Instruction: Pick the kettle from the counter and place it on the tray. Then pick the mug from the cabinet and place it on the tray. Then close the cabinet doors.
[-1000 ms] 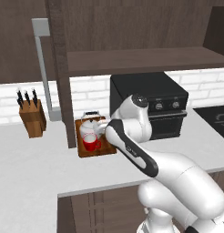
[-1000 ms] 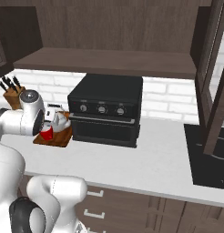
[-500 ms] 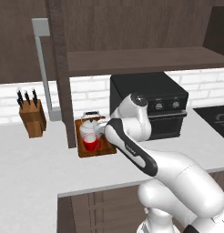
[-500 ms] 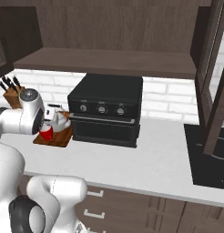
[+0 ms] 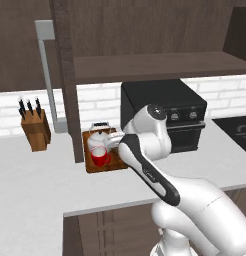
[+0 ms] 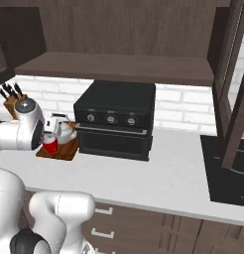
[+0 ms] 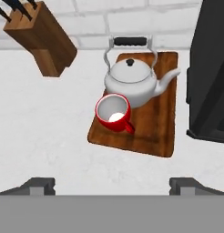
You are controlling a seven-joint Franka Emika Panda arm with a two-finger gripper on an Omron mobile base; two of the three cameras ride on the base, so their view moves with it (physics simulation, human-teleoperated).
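I have the kettle (image 7: pixel 132 81) and the mug (image 7: pixel 113 112) both standing on the tray (image 7: pixel 159 129), the mug just in front of the kettle and touching or nearly touching it, so by my reading only the cabinet doors are left to close. My gripper (image 7: pixel 112 184) hangs over the counter (image 7: pixel 41 132) on the near side of the tray with its jaws spread wide and nothing between them — well clear of the mug. What the next move turns on is that the work now lies up and away from the hand, not below it: in the left base view one door (image 5: pixel 65 85) stands edge-on just to the left of the tray, its long axis vertical, with the grey bar handle (image 5: pixel 47 80) running down beside it toward the knife block (image 5: pixel 35 131). The other door (image 6: pixel 235 84) hangs open far off to the right in the right base view, past the black oven (image 6: pixel 116 119). The left door is plainly the nearer one, so I would judge the hand has to rise and swing left to get behind it — the right one probably calls for a long reach or a drive. I can read no brand, label or writing anywhere; the oven shows only plain knobs
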